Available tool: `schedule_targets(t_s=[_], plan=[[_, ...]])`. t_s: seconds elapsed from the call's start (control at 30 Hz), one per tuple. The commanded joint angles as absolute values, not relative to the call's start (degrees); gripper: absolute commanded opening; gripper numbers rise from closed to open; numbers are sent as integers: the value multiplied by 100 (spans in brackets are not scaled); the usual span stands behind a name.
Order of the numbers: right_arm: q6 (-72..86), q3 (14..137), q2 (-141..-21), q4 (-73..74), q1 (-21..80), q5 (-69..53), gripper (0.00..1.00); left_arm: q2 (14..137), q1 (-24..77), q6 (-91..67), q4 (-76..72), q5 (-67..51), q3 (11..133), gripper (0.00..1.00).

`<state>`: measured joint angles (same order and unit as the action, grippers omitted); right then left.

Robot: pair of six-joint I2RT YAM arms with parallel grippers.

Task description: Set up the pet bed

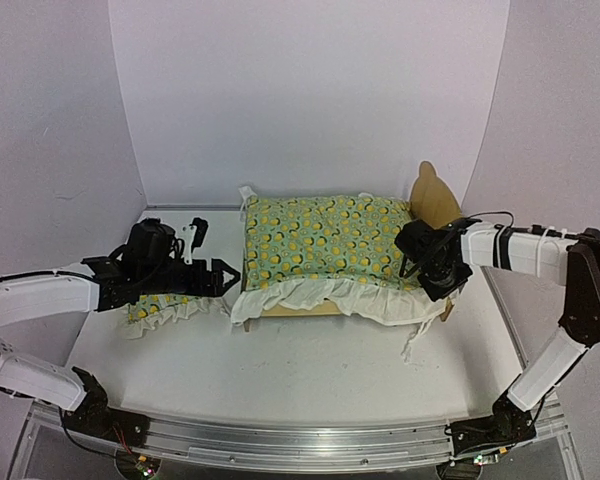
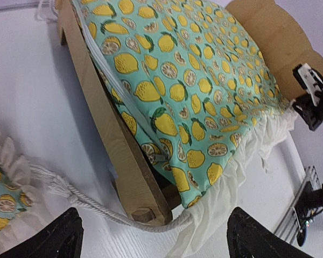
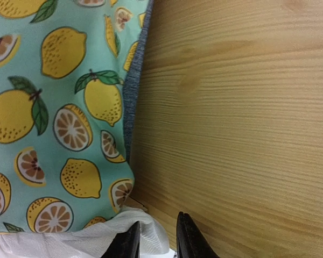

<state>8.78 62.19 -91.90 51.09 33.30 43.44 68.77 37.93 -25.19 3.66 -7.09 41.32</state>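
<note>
- While the top view is a bit far off, you can see the bed (image 1: 300, 309) sitting mid-table (image 1: 310, 380), headboard (image 1: 432, 195) at the right. The lemon quilt (image 1: 325, 240) is spread over it, with its ruffle (image 1: 320, 292) hanging over the near rail.
- Same view: the left gripper (image 1: 227, 278) hovers just off the bed's foot end with its jaws spread wide and nothing in them. The pillow (image 1: 165, 312) lies on the table under that arm. The right gripper (image 1: 430, 265) is down at the quilt's corner by the headboard.
- Left wrist: both fingers (image 2: 64, 236) sit far apart at the bottom, with the wooden foot end right ahead. A white cord (image 2: 97, 207) trails across the table from the pillow to the ruffle.
- Right wrist: the fingertips (image 3: 188, 236) are nearly together, right at the ruffle where quilt meets wood. Honestly can't tell if they're pinching the ruffle. A grey strip (image 3: 132, 91) shows between quilt and wood.
</note>
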Motion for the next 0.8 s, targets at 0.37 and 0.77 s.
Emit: schedule_targets(t_s=[0.37, 0.77], plan=[[716, 6502, -7951, 5089, 3496, 3026, 54, 7780, 4504, -2771, -952, -2605, 4010, 71], [1261, 6009, -7846, 2006, 4915, -684, 70, 7427, 4544, -2914, -640, -3062, 4459, 0]])
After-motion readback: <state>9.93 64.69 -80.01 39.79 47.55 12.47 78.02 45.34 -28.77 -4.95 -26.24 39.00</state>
